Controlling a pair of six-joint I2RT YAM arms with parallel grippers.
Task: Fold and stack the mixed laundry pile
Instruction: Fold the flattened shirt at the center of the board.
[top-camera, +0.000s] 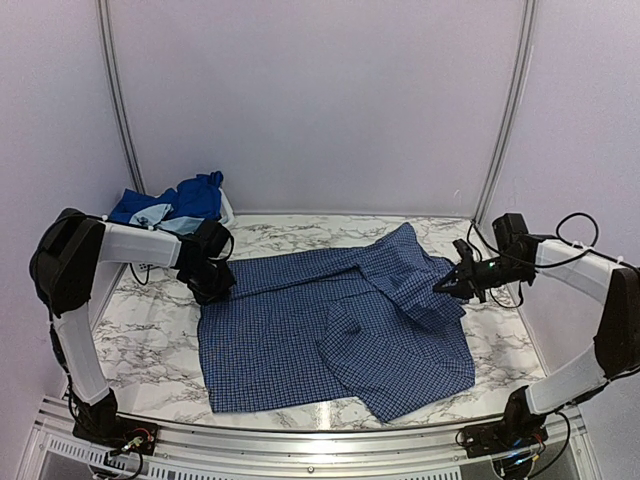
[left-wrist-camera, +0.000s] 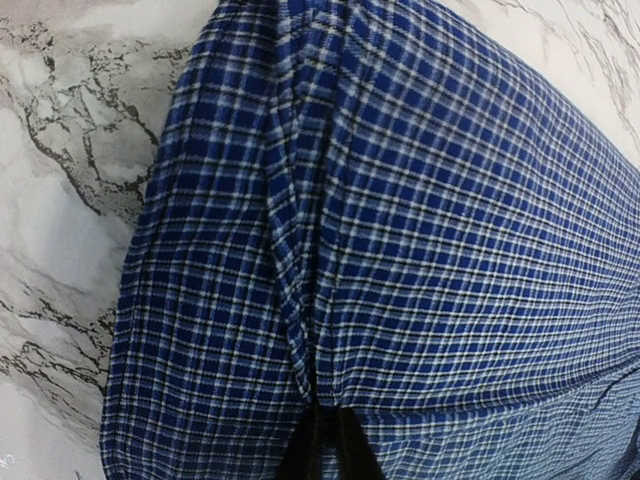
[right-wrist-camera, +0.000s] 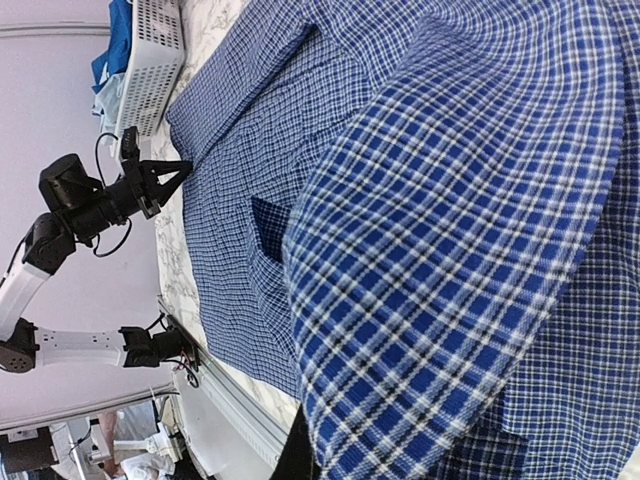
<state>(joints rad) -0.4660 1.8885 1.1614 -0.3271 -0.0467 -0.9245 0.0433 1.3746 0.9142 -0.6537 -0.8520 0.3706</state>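
The left jaws are all but closed, dark fingertips (left-wrist-camera: 352, 456) pinching a raised ridge of the shirt (top-camera: 330, 330) at its far left corner. The right jaws are fully closed on a fold at the shirt's right edge, where the checked cloth lifts off the tabletop (top-camera: 150, 340) up to them. Between the 2 arms the shirt lies spread over the marble tabletop, flat on the left and rumpled on the right, with a flap folded over its front. At the far left corner the basket (top-camera: 228, 212) holds royal blue clothes (top-camera: 198, 193) and a pale T-shirt (top-camera: 160, 216) — near the left jaws, well apart from the right.
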